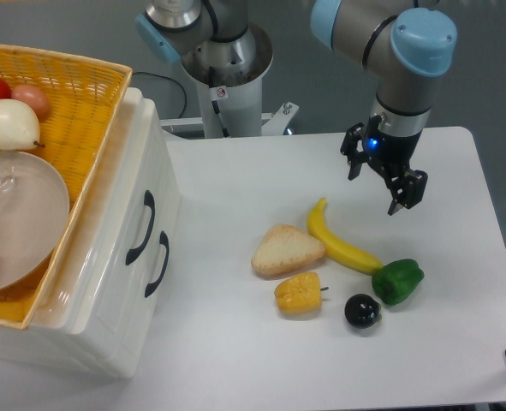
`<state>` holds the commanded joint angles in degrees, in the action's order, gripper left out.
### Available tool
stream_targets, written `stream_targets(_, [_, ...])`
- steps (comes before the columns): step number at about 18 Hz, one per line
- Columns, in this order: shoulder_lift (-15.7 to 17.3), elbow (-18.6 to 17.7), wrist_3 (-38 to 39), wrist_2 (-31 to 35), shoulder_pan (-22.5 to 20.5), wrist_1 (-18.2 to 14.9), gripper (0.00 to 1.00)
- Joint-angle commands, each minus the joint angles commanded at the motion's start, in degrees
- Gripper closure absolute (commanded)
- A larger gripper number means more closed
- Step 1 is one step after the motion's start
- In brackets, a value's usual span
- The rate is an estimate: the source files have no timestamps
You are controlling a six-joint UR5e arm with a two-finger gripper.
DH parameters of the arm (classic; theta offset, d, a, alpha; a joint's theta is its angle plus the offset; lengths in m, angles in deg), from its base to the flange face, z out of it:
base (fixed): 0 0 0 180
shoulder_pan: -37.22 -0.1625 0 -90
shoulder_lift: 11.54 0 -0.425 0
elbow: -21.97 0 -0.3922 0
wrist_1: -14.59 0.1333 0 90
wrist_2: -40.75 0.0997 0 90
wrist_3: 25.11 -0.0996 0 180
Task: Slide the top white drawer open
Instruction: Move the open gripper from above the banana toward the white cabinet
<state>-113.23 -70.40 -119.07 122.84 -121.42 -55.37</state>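
The white drawer unit (107,317) stands at the left of the table, its front facing right. The top white drawer (124,193) carries a black curved handle (141,227) and sits flush with the front, pushed in. Just below it, the lower drawer has the same kind of handle (158,264). My gripper (374,190) hangs over the right half of the table, far from the handles. It is open, its fingers point down and nothing is between them.
A yellow wicker basket (81,77) with fruit and a pale pink plate rests on the drawer unit. On the table lie a banana (342,244), bread (285,251), a yellow pepper (298,293), a green pepper (398,281) and a dark round fruit (362,311).
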Motion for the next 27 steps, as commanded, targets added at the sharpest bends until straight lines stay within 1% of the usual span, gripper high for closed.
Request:
stream_targets(5, [0.0, 0.1, -0.5, -0.5, 0.4, -0.3, 0.0])
stream_targets(8, [-0.2, -0.5, -0.2, -0.8, 1.5, -0.2, 0.0])
stream_targets(12, [-0.2, -3.0, -0.4, -1.7, 1.1, -0.2, 0.0])
stream_targets(14, [-0.2, -3.3, -0.4, -1.7, 1.3, -0.2, 0.0])
stream_targets(17, [-0.2, -3.1, 0.2, -1.6, 1.2, -0.2, 0.0])
stream_targets(19, [-0.2, -3.1, 0.9, -1.6, 0.9, -1.1, 0.0])
stream_targets(21, [-0.2, -3.0, 6.9, -1.7, 1.0, -4.8, 0.0])
stream_targets(22, [-0.2, -2.7, 9.2, -1.7, 1.0, -5.6, 0.0])
stream_targets(24, [-0.3, -2.0, 12.2, -1.8, 1.1, -6.3, 0.0])
stream_targets(25, [-0.3, -1.8, 14.5, -2.8, 1.2, -6.9, 0.0])
stream_targets(27, [-0.4, -1.8, 19.9, -8.7, 1.0, -6.8, 0.0])
